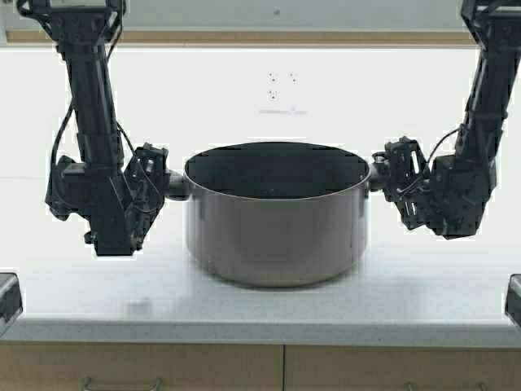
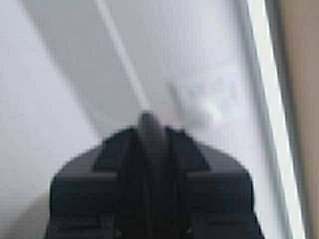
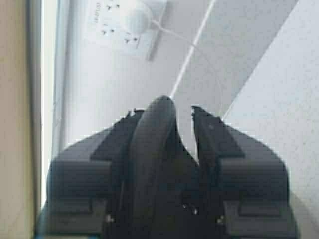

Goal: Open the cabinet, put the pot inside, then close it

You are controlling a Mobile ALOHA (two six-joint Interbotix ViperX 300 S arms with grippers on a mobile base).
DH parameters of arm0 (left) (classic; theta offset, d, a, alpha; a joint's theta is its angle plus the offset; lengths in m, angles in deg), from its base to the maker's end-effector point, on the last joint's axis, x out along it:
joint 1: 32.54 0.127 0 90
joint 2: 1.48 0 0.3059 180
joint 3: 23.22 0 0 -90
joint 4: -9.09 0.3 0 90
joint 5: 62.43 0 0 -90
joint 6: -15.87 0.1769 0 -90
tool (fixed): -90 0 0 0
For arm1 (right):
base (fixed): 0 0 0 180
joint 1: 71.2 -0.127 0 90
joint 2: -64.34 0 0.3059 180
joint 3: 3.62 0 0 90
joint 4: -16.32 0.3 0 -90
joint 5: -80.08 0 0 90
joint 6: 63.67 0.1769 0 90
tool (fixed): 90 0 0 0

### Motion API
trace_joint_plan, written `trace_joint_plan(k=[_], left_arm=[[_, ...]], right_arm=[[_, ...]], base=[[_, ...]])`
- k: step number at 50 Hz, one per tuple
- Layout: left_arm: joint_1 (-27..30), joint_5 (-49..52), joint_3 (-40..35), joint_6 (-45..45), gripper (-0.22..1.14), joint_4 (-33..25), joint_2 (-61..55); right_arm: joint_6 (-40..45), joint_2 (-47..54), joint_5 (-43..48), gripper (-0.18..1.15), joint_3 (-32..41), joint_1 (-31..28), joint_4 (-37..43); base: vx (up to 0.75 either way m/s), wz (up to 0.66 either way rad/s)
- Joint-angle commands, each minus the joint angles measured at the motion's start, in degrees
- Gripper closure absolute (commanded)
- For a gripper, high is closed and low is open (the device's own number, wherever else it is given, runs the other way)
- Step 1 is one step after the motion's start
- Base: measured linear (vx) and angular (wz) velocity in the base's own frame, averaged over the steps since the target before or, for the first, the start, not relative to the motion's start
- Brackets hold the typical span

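The wide grey pot [image 1: 275, 232] is in the middle of the high view, standing on the white counter between my two arms. My left gripper [image 1: 168, 184] is closing on the pot's left handle [image 2: 148, 130]. My right gripper [image 1: 381, 176] is closing on the right handle [image 3: 152, 134], with a small gap beside one finger [image 3: 207, 134]. Only a light-wood strip [image 1: 244, 37] of the cabinet shows, at the top of the high view. Its doors and handles are out of view.
A white wall [image 1: 203, 90] with a socket and a white plug [image 3: 134, 20] stands behind the pot. Wooden drawers with horizontal handles [image 1: 122, 380] lie under the counter's front edge. Dark objects sit at the counter's far left [image 1: 6, 297] and far right [image 1: 514, 300].
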Motion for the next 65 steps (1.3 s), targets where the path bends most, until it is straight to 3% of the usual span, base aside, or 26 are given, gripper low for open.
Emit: trace_joint_plan(k=[1,12,21,35,47,65], left_arm=[[-0.44,-2.20,4.13,0.00,0.89,0.35,5.63],[-0.53,-2.37,10.37,0.09,0.89,0.79,12.04],[-0.53,-2.37,10.46,0.53,0.89,0.88,13.18],[-5.10,-2.64,16.88,2.11,0.89,0.18,21.09],[-10.20,-2.46,23.55,2.11,0.89,-3.43,31.29],[-19.42,-1.41,31.99,3.16,0.89,-13.45,41.57]], right_arm=[[1.14,-6.50,3.69,0.89,-3.78,-0.53,-0.88],[0.97,-12.83,7.65,0.89,-13.27,-2.02,-0.88],[1.23,-13.80,7.91,0.89,-14.85,-5.01,-0.35],[1.14,-21.01,9.58,0.89,-22.68,-10.72,3.87],[0.97,-31.20,9.76,0.89,-31.55,-17.23,11.43],[0.79,-43.95,9.58,0.89,-38.94,-24.52,16.96]], base=[[0.01,-0.01],[0.00,0.00],[0.00,0.00],[0.00,0.00],[0.00,0.00],[0.00,-0.01]])
